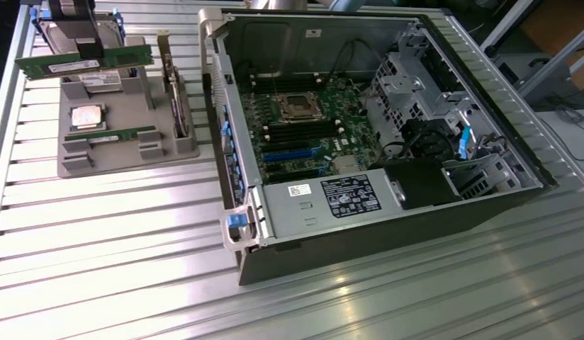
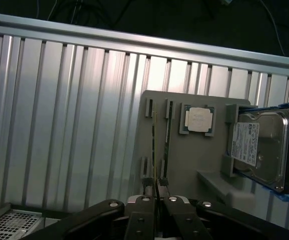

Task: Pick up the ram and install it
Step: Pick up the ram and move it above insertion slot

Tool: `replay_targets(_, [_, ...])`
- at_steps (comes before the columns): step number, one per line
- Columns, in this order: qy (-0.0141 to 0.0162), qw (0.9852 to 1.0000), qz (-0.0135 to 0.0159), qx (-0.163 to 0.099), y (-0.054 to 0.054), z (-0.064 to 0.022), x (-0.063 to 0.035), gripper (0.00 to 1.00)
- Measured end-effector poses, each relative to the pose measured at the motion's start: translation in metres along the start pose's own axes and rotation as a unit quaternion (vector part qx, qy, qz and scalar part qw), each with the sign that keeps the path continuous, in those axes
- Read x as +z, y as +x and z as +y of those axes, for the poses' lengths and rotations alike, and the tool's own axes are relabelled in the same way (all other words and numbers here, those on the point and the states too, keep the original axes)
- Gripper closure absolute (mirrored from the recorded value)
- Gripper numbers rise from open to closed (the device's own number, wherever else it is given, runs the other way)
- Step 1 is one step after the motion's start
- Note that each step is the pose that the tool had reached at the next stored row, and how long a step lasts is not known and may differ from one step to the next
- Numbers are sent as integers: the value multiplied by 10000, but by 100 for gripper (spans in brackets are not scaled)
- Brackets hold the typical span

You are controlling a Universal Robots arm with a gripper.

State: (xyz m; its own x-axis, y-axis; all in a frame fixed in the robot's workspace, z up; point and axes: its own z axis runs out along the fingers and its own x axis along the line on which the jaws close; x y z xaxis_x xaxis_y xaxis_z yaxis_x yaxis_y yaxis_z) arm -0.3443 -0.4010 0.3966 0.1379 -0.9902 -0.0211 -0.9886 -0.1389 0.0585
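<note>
My gripper [image 1: 88,48] hangs over the far end of the grey holder tray [image 1: 122,161] at the exterior view's left, shut on the ram [image 1: 79,65]. It is a long green stick with a white label, held level and lifted clear of the tray. In the wrist view the ram [image 2: 155,145] shows edge-on as a thin line running out from between my gripper [image 2: 157,194]'s closed fingertips. A second green stick [image 1: 122,134] [image 2: 167,135] still stands in its slot in the tray [image 2: 194,160].
The tray also carries a silver processor chip [image 1: 87,117] [image 2: 199,120], a hard drive [image 2: 259,147] and a taller card with a metal bracket [image 1: 176,99]. An open computer case [image 1: 244,234] lies at the exterior view's right, its motherboard [image 1: 302,131] exposed. Ribbed aluminium table [image 1: 113,269] all around.
</note>
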Motion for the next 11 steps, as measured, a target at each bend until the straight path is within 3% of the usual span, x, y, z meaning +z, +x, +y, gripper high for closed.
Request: replay_targets(11, [0, 10000, 2, 0, 40, -284, -18, 87])
